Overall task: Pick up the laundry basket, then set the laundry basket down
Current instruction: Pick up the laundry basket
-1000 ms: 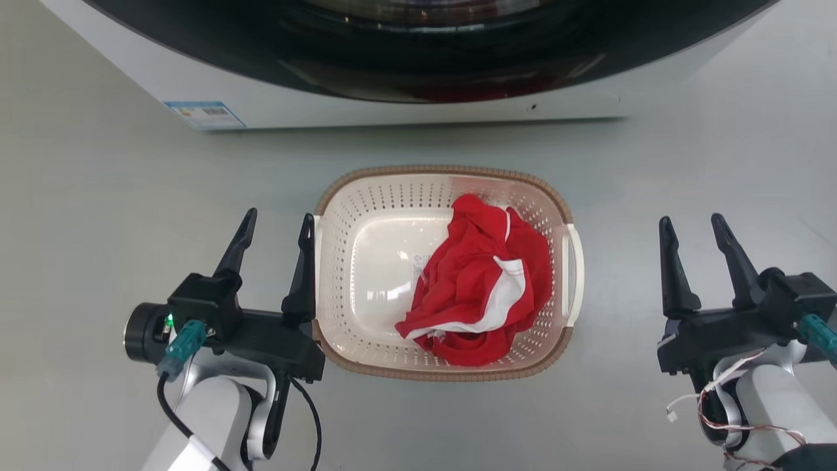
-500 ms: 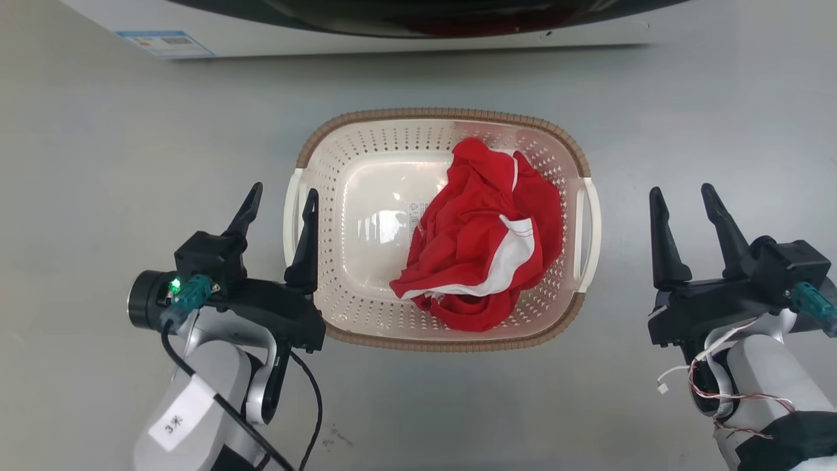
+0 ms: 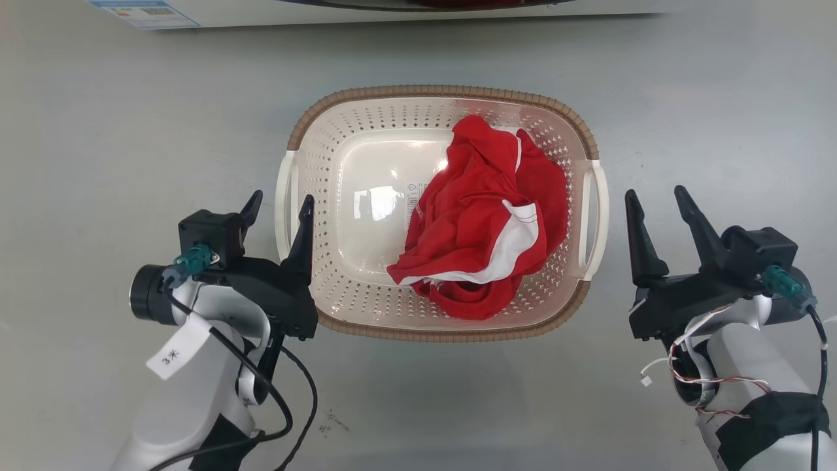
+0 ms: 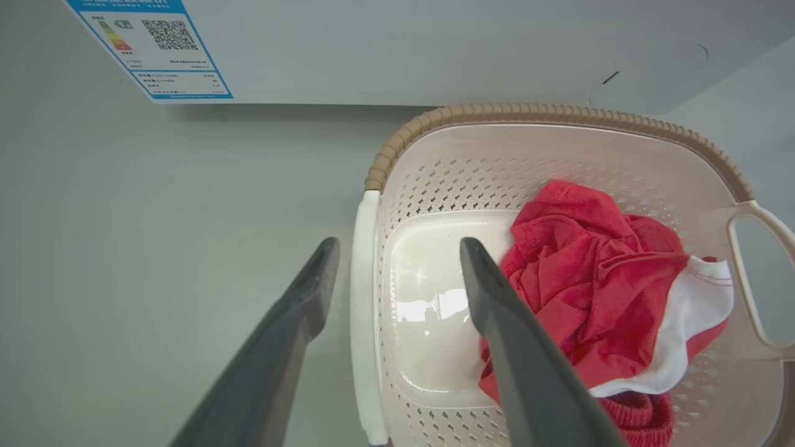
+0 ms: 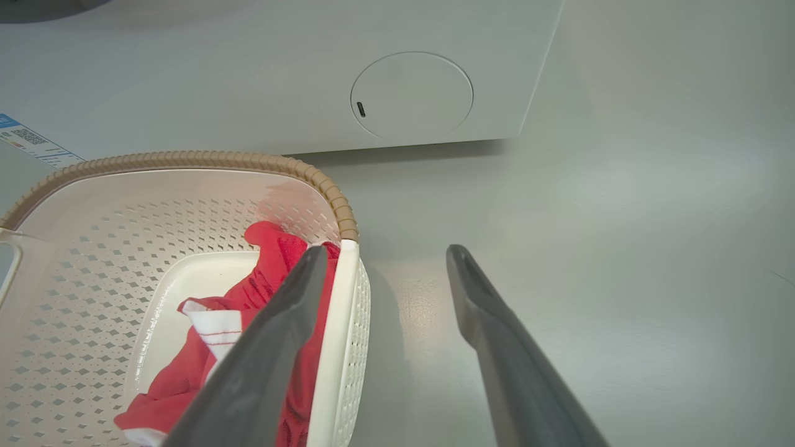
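Note:
The cream laundry basket (image 3: 444,89) with its brown rim stands on the grey floor, holding a red garment with white trim (image 3: 484,216). My left gripper (image 3: 281,197) is open and straddles the basket's white left handle (image 3: 282,196). In the left wrist view the handle (image 4: 361,279) lies between the fingers of that gripper (image 4: 397,245), with the basket (image 4: 559,113) to the right. My right gripper (image 3: 655,192) is open, just right of the right handle (image 3: 600,209). From the right wrist, that handle (image 5: 343,279) shows just inside the left finger of the gripper (image 5: 386,249).
The white washer front (image 3: 261,16) runs along the top edge of the head view, with an energy label (image 4: 155,43) on it. It stands close behind the basket (image 5: 186,158). Grey floor (image 3: 98,131) spreads to both sides.
The head camera has tilted down, so the washer slid up the picture. My left gripper now straddles the left handle. My right gripper has moved left, close to the right handle.

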Robot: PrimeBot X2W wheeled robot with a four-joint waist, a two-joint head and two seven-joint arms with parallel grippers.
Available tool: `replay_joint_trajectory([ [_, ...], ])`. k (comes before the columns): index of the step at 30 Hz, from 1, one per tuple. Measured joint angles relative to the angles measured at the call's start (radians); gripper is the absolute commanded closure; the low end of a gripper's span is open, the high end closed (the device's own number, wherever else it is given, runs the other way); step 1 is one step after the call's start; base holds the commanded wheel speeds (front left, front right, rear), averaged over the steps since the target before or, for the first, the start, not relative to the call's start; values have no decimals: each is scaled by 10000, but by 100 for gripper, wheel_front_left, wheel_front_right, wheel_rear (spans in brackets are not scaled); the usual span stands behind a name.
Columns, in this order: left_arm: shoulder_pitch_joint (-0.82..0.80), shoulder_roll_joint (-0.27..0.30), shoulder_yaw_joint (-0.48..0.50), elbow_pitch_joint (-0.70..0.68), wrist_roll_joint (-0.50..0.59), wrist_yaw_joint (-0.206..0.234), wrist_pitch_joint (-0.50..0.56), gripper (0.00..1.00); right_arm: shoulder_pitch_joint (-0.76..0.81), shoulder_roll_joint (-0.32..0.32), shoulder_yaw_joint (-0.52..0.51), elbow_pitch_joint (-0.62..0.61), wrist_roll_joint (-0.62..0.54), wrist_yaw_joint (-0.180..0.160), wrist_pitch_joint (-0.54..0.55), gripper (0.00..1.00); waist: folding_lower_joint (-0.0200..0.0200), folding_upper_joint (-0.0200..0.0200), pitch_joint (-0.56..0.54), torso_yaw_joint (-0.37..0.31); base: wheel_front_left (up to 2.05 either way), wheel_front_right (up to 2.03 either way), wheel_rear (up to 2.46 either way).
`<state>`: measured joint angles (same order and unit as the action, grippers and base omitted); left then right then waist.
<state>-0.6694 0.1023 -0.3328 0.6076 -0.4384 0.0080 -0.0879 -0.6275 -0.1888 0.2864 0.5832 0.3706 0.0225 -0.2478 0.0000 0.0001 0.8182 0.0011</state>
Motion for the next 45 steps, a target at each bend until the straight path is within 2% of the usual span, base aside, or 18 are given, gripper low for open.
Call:
replay_joint_trajectory([
  [18,-1531,6,309,2142,-533,-525,742,0,-1107,665,382,1590,107,376,293,0,0,-1,493,-200,0,0,0],
  [25,-2013,-165,343,2968,-640,-539,959,0,-1498,807,500,2307,207,485,445,0,1,-1,704,-297,0,0,0],
  [26,-2062,-165,368,3064,-644,-573,959,16,-1552,832,527,2391,209,493,454,56,0,-1,718,-302,0,0,0],
  [27,-2107,-167,410,3170,-698,-581,963,91,-1624,863,527,2474,228,506,483,100,0,-1,733,-306,0,0,0],
  [28,-2146,-167,424,3260,-708,-579,963,100,-1707,876,566,2550,236,523,531,100,0,-1,747,-308,0,0,0],
  [31,-2315,-242,445,3503,-711,-617,963,100,-1885,1005,679,2713,238,658,533,100,1,-1,781,-310,0,0,0],
  [45,-2480,-617,362,4671,-803,-700,786,100,-2190,1124,673,4029,355,792,522,100,1,-1,346,-261,0,0,0],
])
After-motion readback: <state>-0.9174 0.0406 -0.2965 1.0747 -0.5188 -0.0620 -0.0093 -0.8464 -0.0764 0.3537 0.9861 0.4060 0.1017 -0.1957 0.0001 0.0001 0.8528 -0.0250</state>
